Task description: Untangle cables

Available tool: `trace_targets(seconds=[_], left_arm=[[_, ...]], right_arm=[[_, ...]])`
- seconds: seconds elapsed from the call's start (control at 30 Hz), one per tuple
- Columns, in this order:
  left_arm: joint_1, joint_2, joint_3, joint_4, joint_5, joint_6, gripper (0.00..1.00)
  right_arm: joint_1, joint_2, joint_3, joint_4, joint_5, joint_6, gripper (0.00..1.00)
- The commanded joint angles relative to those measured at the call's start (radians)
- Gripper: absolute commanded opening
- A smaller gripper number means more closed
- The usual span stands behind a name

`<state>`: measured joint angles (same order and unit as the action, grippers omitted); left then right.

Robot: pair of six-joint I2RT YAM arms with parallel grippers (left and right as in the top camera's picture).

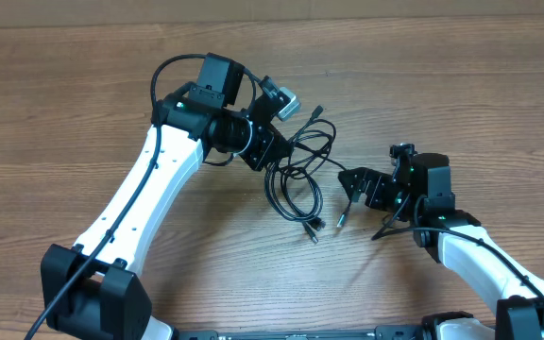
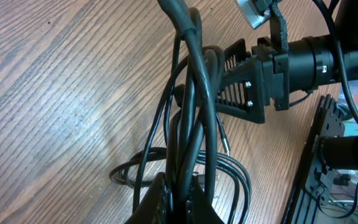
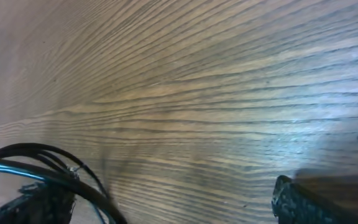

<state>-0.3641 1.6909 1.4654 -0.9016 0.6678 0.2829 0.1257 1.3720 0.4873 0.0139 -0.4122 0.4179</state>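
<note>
Two arms work over one wooden desk (image 1: 461, 76).

Left end effector (image 1: 270, 156): closed, clamped on the cables (image 1: 300, 178) at the left edge of the tangle. The left wrist view shows several black strands rising straight out of its pinched tip.

Right end effector (image 1: 359, 189): open. The right wrist view shows its fingers wide apart with bare desk between them. A few strands cross the finger at the left of that view; I cannot tell whether they touch it.

Key relation: the tangle lies mid-desk between the two end effectors, just to the left of the open right one. Its long axis runs far to near, from the far plug (image 1: 316, 112) down to the near plug (image 1: 314, 232). A third plug (image 1: 340, 219) lies just near-left of the right end effector. The left arm is nearer, already in contact. Judgement: the right arm would need to travel left to take a loose strand.

Writing: none legible on the cables, the plugs or the grey camera block (image 1: 287, 102).
</note>
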Motion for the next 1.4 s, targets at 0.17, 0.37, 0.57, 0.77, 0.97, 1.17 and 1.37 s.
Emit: trace_targets(seconds=[0.17, 0.37, 0.57, 0.77, 0.97, 1.17, 1.37], left_arm=[[0.005, -0.016, 0.009, 0.001, -0.012, -0.018, 0.04], [0.005, -0.016, 0.009, 0.029, -0.199, -0.212, 0.04], [0.005, -0.016, 0.009, 0.099, -0.305, -0.387, 0.04], [0.005, -0.016, 0.009, 0.129, -0.305, -0.422, 0.04], [0.005, -0.016, 0.009, 0.134, -0.306, -0.484, 0.04], [0.002, -0.016, 0.009, 0.170, -0.304, -0.732, 0.05], [-0.014, -0.016, 0.009, 0.182, -0.304, -0.849, 0.04]], right_arm=[[-0.003, 0.001, -0.003, 0.007, -0.166, 0.001, 1.00], [-0.003, 0.001, -0.003, 0.015, -0.381, 0.005, 1.00], [-0.003, 0.001, -0.003, 0.030, -0.507, 0.211, 1.00], [-0.003, 0.001, -0.003, 0.054, -0.535, 0.297, 1.00], [-0.003, 0.001, -0.003, 0.201, -0.611, 0.479, 1.00], [-0.003, 0.001, -0.003, 0.338, -0.610, 0.733, 1.00], [-0.003, 0.001, -0.003, 0.351, -0.587, 0.811, 1.00]])
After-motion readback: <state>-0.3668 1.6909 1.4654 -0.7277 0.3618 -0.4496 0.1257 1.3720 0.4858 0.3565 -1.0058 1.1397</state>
